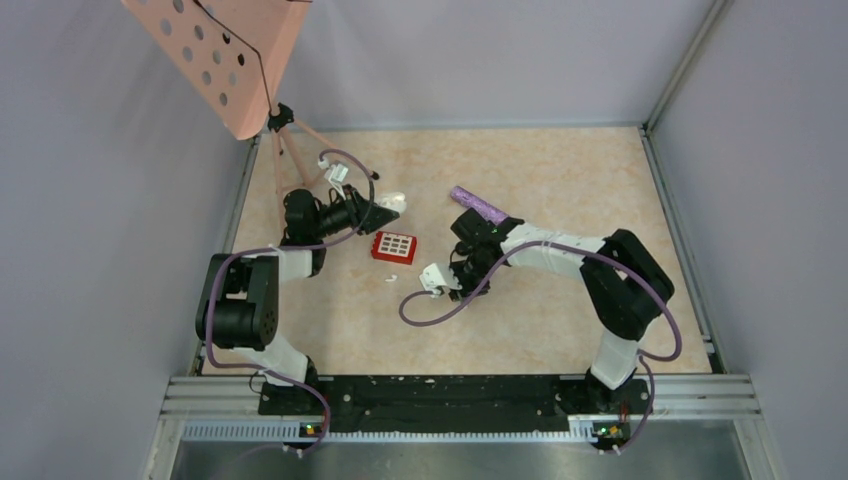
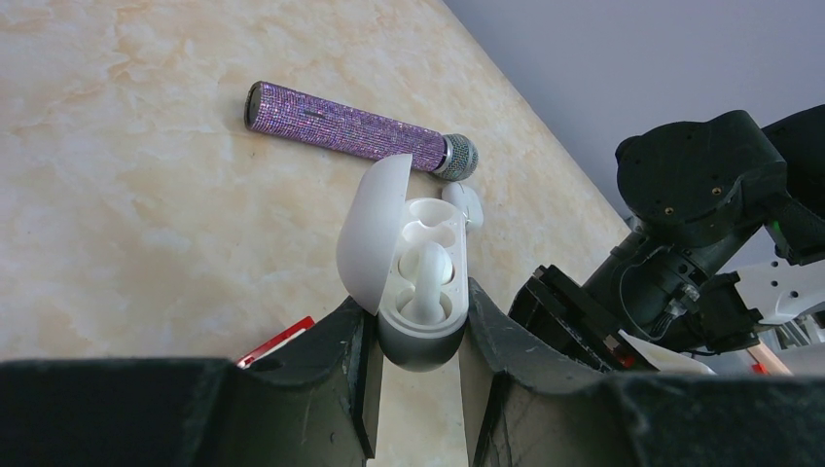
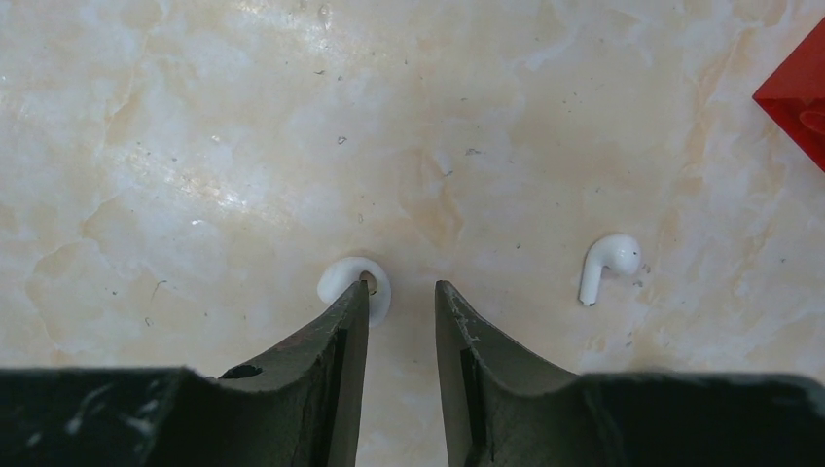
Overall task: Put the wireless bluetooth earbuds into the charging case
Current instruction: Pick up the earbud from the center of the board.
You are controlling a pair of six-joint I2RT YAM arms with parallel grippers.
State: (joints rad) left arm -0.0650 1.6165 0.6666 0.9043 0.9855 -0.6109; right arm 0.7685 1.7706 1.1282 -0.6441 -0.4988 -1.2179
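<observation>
My left gripper (image 1: 383,210) is shut on the base of a white charging case (image 2: 420,282), its lid swung open to the left. One white earbud (image 2: 428,277) sits in the case; the slot above it looks empty. A small white rounded piece (image 2: 465,201) shows just behind the case. My right gripper (image 3: 401,292) points down at the table, its jaws slightly apart and empty. A white earbud (image 3: 348,277) lies at the tip of its left finger, partly hidden by it. Another white earbud (image 3: 608,263) lies apart to the right, also in the top view (image 1: 392,277).
A purple glitter microphone (image 1: 478,205) lies at mid-table, also in the left wrist view (image 2: 350,128). A red box (image 1: 394,246) sits between the arms. A pink perforated board on a tripod (image 1: 220,50) stands back left. The right arm (image 2: 700,195) is well apart from the case.
</observation>
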